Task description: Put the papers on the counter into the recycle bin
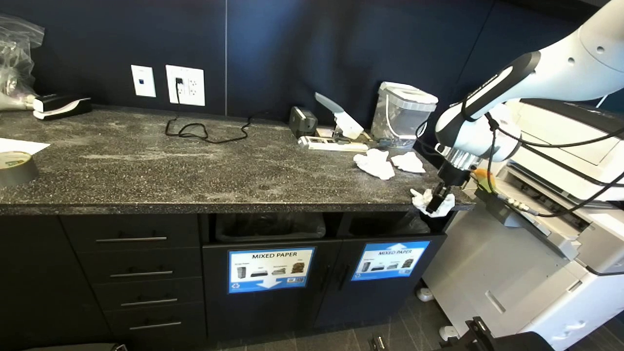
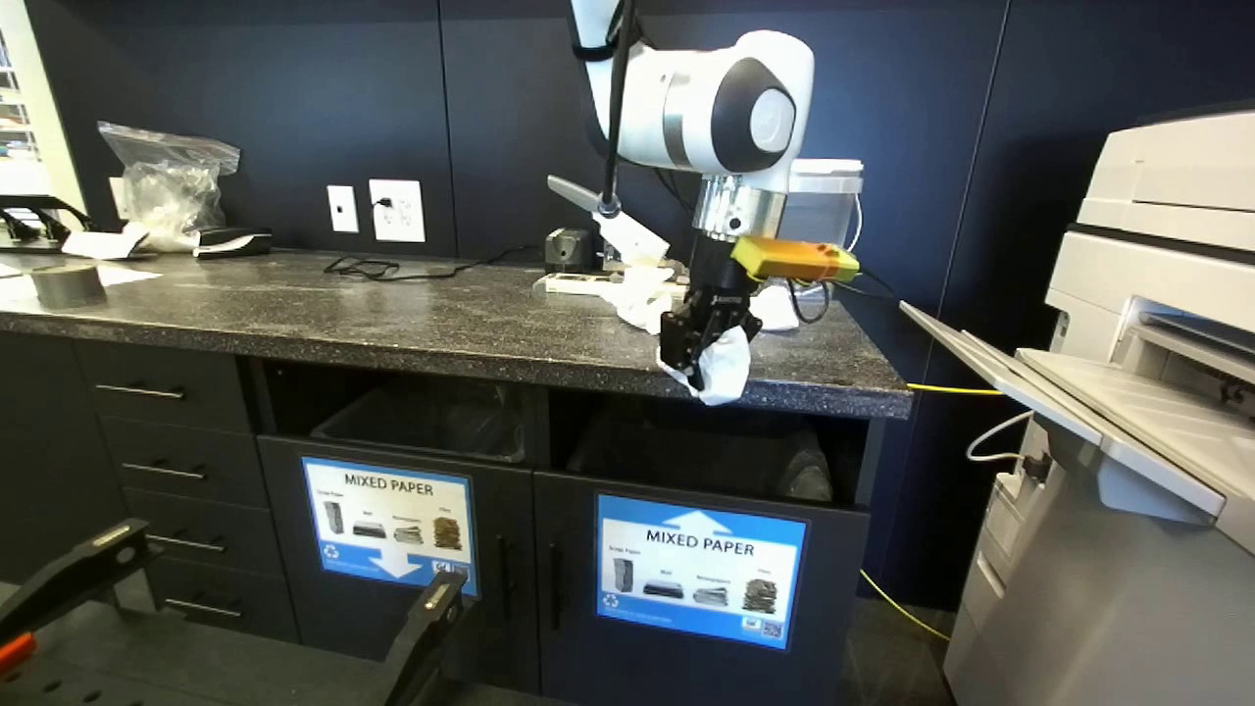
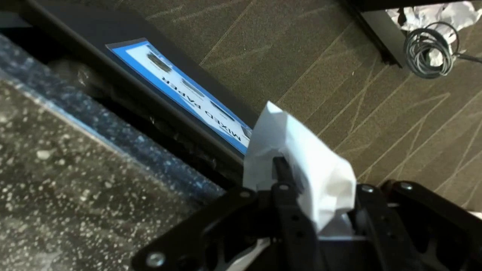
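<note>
Pincer (image 1: 434, 204): pointing down, its jaws pinched together on a crumpled paper (image 3: 320, 162) whose loose peak juts past the tips. Gripping through the folds probably suits a thing so light and soft, with no handle to take.

Crumpled paper: held just beyond the front edge of the counter (image 1: 243, 178); the wrist view shows floor (image 3: 301, 67) below it. Whether it brushes the edge cannot be told. Being out here likely lets it pass the thick stone lip.

Recycle bin (image 2: 677, 451): the dark slot under the counter, nearest the printer (image 2: 1088, 549), over the bluer sign (image 2: 701, 571). The paper is in front of its mouth and mostly above it, not inside. Because the mouth faces forward, a straight drop could end on the floor; the next move probably calls for lowering, then reaching inward before release.

Neighbouring slot (image 2: 426, 417): same build, with a whiter sign (image 2: 389, 510). The paper is well to one side of it, so it is presumably not the target.

Scraps on the counter: a larger scrap (image 1: 374, 164) and a smaller scrap (image 1: 408, 162), just beside each other, set back in front of the clear tub (image 1: 404, 114). Lying there, each will likely need its own trip.
</note>
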Controlling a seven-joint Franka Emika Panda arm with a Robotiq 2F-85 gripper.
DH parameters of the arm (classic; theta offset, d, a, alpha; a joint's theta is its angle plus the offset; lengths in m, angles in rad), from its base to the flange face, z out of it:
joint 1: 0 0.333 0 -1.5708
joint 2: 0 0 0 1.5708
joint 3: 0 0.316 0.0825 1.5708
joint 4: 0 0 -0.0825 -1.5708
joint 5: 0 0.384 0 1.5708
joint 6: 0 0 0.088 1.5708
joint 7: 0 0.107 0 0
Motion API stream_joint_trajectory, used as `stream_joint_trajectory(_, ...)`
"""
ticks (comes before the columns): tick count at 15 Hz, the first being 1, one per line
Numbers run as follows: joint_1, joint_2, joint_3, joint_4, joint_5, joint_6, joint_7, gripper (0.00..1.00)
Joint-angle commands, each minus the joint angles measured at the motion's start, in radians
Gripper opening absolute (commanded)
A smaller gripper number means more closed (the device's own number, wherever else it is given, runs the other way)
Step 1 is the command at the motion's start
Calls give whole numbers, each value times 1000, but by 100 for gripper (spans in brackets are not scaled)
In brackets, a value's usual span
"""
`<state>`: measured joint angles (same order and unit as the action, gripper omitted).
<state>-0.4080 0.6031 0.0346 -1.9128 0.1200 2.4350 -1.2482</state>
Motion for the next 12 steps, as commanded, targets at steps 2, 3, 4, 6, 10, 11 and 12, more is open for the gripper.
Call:
stream_joint_trajectory(2,-13,-70,15,-172,133,179,48,10)
stream_joint_trajectory(3,-10,-71,18,-197,148,214,60,10)
stream_joint_trajectory(4,-10,-69,25,-224,164,248,69,11)
stream_joint_trajectory(6,-24,-61,47,-260,199,303,85,11)
stream_joint_trajectory(10,-92,-32,144,-319,303,441,88,10)
stream_joint_trajectory(11,-123,-23,177,-326,331,467,82,10)
stream_joint_trajectory(12,-158,-8,215,-334,358,501,73,10)
